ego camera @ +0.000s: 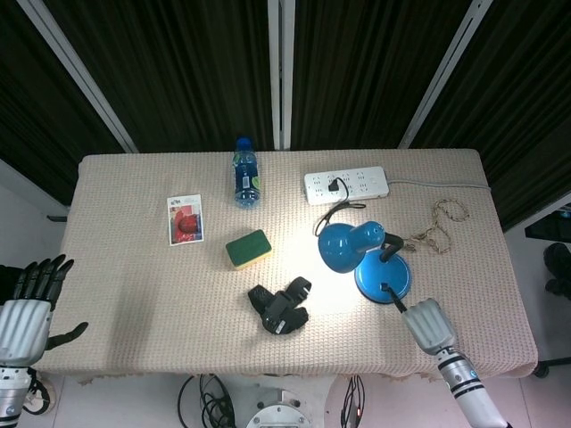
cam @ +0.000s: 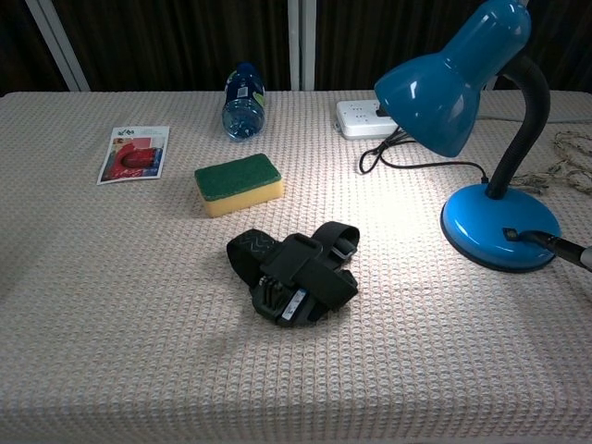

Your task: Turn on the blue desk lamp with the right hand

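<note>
We see the lit lamp (ego camera: 370, 255) right of the worktop's (ego camera: 134, 267) middle, our right hand (ego camera: 431, 325) with one dark finger extended onto its base switch, grasping nothing; best lift straight off without nudging the base.

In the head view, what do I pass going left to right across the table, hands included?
Left hand → picture card → sponge → black strap mount → blue desk lamp → right hand.
</note>
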`<move>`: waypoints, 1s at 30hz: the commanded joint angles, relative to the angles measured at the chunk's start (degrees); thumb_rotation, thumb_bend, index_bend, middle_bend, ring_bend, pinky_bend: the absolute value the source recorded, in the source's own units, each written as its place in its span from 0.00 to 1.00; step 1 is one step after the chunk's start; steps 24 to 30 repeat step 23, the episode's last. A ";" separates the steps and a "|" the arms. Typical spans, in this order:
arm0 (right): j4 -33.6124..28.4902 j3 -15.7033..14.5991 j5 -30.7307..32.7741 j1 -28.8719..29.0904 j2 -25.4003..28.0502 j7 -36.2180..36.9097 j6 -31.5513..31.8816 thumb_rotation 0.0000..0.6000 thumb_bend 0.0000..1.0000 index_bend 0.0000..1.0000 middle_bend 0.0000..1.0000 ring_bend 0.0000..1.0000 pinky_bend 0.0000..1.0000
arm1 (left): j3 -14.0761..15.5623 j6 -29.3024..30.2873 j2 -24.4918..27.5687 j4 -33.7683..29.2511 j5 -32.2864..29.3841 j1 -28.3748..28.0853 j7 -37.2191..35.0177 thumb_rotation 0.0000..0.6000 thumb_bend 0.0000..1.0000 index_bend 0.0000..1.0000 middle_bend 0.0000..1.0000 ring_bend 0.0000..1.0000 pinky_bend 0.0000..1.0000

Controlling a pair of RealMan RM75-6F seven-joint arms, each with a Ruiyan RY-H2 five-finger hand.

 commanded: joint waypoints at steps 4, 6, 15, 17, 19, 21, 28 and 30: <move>-2.24 0.84 -8.13 -2.67 4.62 12.56 10.32 1.00 0.81 0.00 1.00 0.99 0.90 | -0.05 0.08 0.11 -0.24 0.04 0.02 0.08 1.00 0.04 0.00 0.00 0.00 0.00; -1.64 1.13 -11.23 -4.25 6.05 20.11 15.61 1.00 0.79 0.00 1.00 0.99 0.90 | -0.02 0.00 0.03 -0.33 0.07 0.01 0.24 1.00 0.04 0.00 0.00 0.00 0.00; 3.69 6.16 -7.51 -12.80 10.60 54.80 32.47 1.00 0.22 0.01 0.47 0.43 0.48 | -0.02 -0.45 -0.05 -1.37 0.57 -0.39 1.74 1.00 0.04 0.00 0.00 0.00 0.00; 0.40 5.28 -2.88 -13.56 14.67 55.39 27.25 1.00 0.10 0.00 0.15 0.14 0.16 | -0.04 -0.72 -0.08 -1.47 0.55 -0.54 1.98 1.00 0.04 0.00 0.00 0.00 0.00; -4.75 4.79 2.93 -13.62 19.84 54.40 20.58 1.00 0.02 0.00 0.00 0.00 0.00 | -0.12 -0.99 -0.17 -1.49 0.44 -0.72 2.21 1.00 0.04 0.00 0.00 0.00 0.00; -5.85 5.25 5.30 -13.60 21.38 51.78 18.96 1.00 0.00 0.00 0.00 0.00 0.00 | -0.28 -0.79 -0.35 -1.24 0.47 -0.74 2.66 1.00 0.04 0.00 0.00 0.00 0.00; -5.64 5.97 6.03 -13.77 21.04 49.31 19.33 1.00 0.00 0.00 0.00 0.00 0.00 | -0.41 -0.56 -0.51 -1.03 0.39 -0.68 3.13 1.00 0.04 0.00 0.00 0.00 0.00; -5.64 5.97 6.03 -13.77 21.04 49.31 19.33 1.00 0.00 0.00 0.00 0.00 0.00 | -0.41 -0.56 -0.51 -1.03 0.39 -0.68 3.13 1.00 0.04 0.00 0.00 0.00 0.00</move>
